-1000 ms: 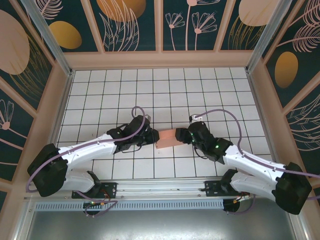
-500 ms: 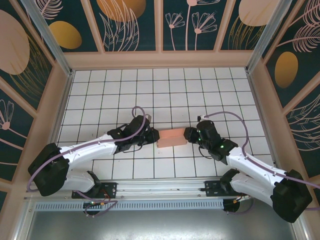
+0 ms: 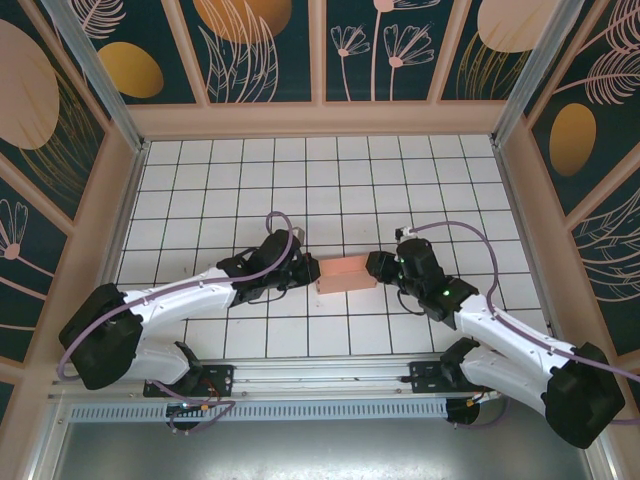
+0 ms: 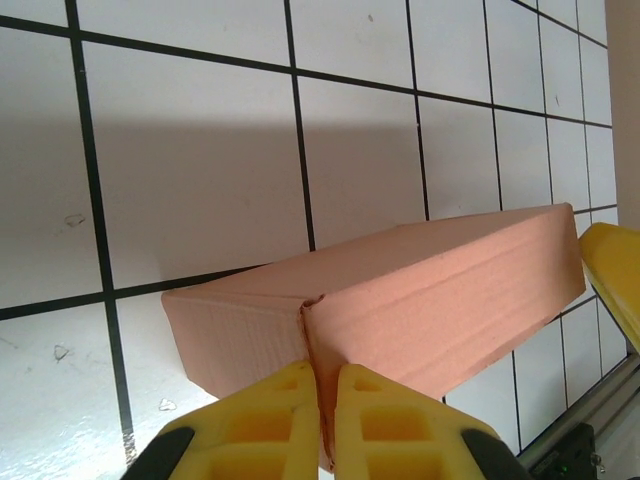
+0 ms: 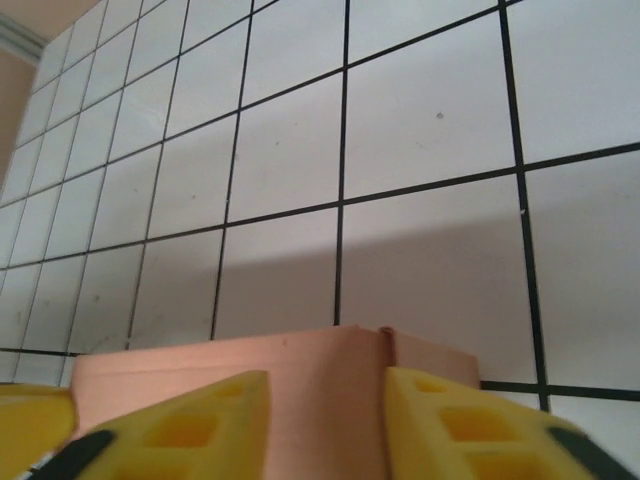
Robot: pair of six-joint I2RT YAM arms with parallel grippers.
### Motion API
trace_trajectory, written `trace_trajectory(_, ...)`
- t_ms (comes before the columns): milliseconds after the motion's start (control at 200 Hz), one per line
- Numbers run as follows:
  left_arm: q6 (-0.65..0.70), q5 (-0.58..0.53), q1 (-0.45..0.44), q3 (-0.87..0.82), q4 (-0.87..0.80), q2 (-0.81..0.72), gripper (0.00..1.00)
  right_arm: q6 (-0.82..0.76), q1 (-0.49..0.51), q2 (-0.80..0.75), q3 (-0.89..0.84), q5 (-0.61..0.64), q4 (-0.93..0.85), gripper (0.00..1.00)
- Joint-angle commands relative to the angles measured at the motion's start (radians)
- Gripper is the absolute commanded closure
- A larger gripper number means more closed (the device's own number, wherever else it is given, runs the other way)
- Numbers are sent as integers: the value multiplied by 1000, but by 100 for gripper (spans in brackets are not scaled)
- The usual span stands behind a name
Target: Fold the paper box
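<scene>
Paper box (image 3: 345, 273), salmon-pink and raised into a long box shape, lies on the white tiled floor (image 3: 250, 180) near the middle of the enclosure, with one arm at each end. Black grid lines cross the tiles. The walls (image 3: 270, 50) are dark teal panels printed with peach and gold flowers and leaves in pale wooden frames, and a metal rail (image 3: 330, 410) runs along the near edge by the arm bases. The left gripper (image 4: 322, 372) meets the box's left end with its yellow fingers (image 4: 270, 420) pressed together, pinching a thin edge of card at the corner seam. The right gripper (image 5: 325, 385) faces the opposite end, jaws partly apart with that end's corner seam showing between them; whether the fingers touch the card cannot be told.
</scene>
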Motion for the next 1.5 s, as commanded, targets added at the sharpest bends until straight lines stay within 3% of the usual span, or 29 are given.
trace_trajectory(0, 8, 2, -1, -50, -154, 59, 92, -20, -5, 1, 8, -5, -28, 55)
trace_trajectory(145, 6, 1, -1, -59, -152, 63, 87, 10, -6, 19, -66, 4, 2, 55)
trace_trajectory(235, 3, 5, 0, -74, -134, 60, 70, 33, -12, 26, -111, 2, 21, 57)
trace_trajectory(345, 5, 6, -1, -87, -121, 68, 61, 36, -15, 24, -120, 13, 6, 65)
trace_trajectory(450, 11, 13, 0, -87, -108, 84, 67, 17, -17, 21, -98, 20, -22, 77)
trace_trajectory(636, 15, 23, 0, -85, -92, 119, 87, -29, -13, 16, -13, 11, -59, 79)
trace_trajectory(776, 15, 20, 0, -96, -93, 120, 90, -77, 10, 16, 77, 85, -93, 68)
trace_trajectory(856, 14, 13, -1, -99, -98, 113, 90, -123, 22, 42, 130, 128, -125, 53)
trace_trajectory(926, 14, 9, -1, -102, -101, 110, 90, -156, 36, 83, 164, 153, -150, 34)
trace_trajectory(1061, 14, 7, -1, -103, -101, 105, 90, -173, 70, 177, 201, 208, -196, 15)
trace_trajectory(1251, 14, 9, -1, -110, -101, 102, 90, -164, 90, 268, 224, 202, -240, 9)
trace_trajectory(1496, 16, 13, -1, -107, -101, 118, 90, -164, 69, 246, 147, 167, -223, 12)
